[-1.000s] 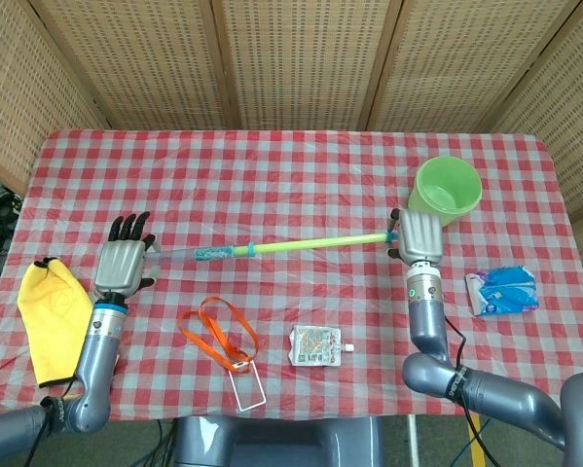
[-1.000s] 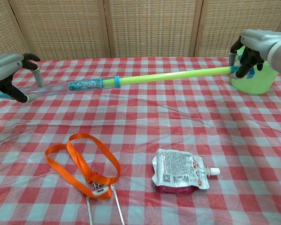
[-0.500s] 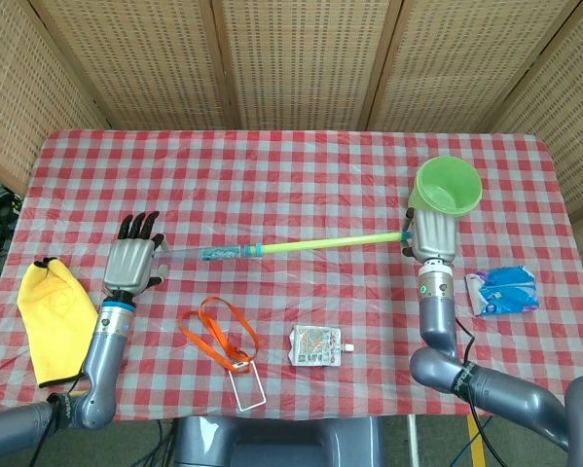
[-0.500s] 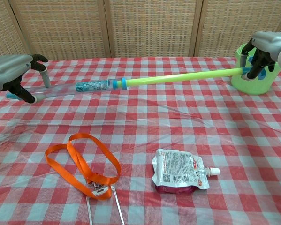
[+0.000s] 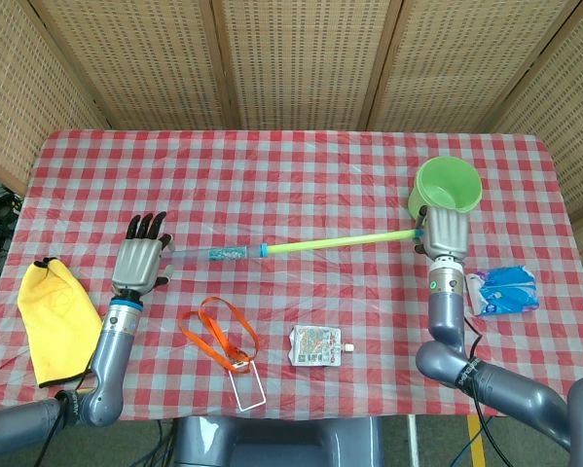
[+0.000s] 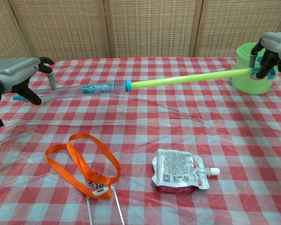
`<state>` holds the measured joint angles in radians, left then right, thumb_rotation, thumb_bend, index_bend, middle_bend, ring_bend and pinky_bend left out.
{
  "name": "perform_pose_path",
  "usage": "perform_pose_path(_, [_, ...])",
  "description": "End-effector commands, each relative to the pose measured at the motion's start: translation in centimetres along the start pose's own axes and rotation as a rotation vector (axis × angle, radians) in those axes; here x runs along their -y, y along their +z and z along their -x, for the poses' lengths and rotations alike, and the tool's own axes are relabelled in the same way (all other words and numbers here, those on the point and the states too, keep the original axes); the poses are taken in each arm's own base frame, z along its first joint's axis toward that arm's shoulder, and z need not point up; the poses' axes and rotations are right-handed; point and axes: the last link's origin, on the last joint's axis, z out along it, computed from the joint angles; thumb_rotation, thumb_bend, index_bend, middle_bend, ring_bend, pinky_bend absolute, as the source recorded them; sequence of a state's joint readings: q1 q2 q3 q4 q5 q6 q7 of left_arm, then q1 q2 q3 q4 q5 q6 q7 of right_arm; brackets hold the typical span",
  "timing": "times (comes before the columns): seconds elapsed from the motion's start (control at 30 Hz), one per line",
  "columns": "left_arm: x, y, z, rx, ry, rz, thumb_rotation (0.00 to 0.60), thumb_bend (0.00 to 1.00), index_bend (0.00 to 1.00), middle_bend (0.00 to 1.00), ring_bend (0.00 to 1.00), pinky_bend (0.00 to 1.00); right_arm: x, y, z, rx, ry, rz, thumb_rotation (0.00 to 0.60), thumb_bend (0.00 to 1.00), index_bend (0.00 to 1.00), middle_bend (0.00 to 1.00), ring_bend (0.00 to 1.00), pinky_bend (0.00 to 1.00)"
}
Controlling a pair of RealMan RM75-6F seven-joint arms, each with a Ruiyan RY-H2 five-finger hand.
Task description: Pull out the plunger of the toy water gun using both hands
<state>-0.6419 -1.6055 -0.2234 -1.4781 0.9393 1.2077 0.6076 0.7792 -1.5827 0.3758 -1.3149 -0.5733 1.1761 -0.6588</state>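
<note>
The toy water gun is held up over the middle of the table. Its clear barrel (image 6: pixel 70 90) has a teal label (image 5: pixel 231 254) and ends in a blue ring (image 6: pixel 127 86). The yellow-green plunger rod (image 5: pixel 340 240) (image 6: pixel 187 78) sticks far out to the right. My left hand (image 5: pixel 140 261) (image 6: pixel 18 77) grips the barrel's left end, fingers curled round it. My right hand (image 5: pixel 447 233) (image 6: pixel 271 47) holds the plunger's blue handle end, right beside the green bucket (image 5: pixel 449 185) (image 6: pixel 246 85).
An orange lanyard (image 5: pixel 218 334) (image 6: pixel 84 164) and a drink pouch (image 5: pixel 315 345) (image 6: pixel 180 171) lie near the front. A yellow cloth (image 5: pixel 55 316) sits at the left edge. A blue packet (image 5: pixel 505 289) lies on the right.
My right hand has moved right with the plunger handle, up against the bucket. The left hand and barrel have shifted right by less, so more rod shows.
</note>
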Motion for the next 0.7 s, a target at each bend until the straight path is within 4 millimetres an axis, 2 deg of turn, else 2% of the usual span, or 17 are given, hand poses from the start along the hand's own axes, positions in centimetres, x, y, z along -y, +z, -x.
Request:
perform_pose_path(0.03, [-0.3,0.1,0.1,0.005,-0.004,0.005,0.600,0.36,0.40,0.00,0.00,0.00,-0.1,0.0,0.2,0.007,-0.001,0.002,0.600,0.46,0.73,0.92,0.87,0.62])
perform_pose_path(0.1, [-0.5,0.1,0.2,0.014,-0.010,0.012,0.600,0.25,0.23,0.00,0.00,0.00,-0.2,-0.1,0.5,0.020,-0.014,0.003,0.600,0.38,0.55,0.75,0.73,0.51])
perform_pose_path(0.17, [-0.6,0.2,0.3,0.016,-0.009,0.015,0.600,0.19,0.13,0.00,0.00,0.00,-0.4,-0.1,0.7,0.033,-0.028,0.007,0.600,0.33,0.42,0.58,0.59,0.39])
perform_pose_path(0.3, [-0.9,0.3,0.3,0.015,-0.008,0.022,0.600,0.16,0.03,0.00,0.00,0.00,-0.7,-0.2,0.9,0.061,-0.052,0.030,0.600,0.30,0.27,0.31,0.33,0.22])
perform_pose_path(0.4, [-1.0,0.3,0.2,0.010,-0.014,0.027,0.600,0.16,0.02,0.00,0.00,0.00,-1.0,-0.2,1.0,0.070,-0.047,0.043,0.600,0.29,0.23,0.21,0.23,0.17])
perform_pose_path(0.7, [-0.8,-0.6,-0.4,-0.009,-0.038,0.036,0.600,0.16,0.02,0.00,0.00,0.00,-1.5,-0.8,0.9,0.063,-0.032,0.042,0.600,0.29,0.19,0.11,0.11,0.13])
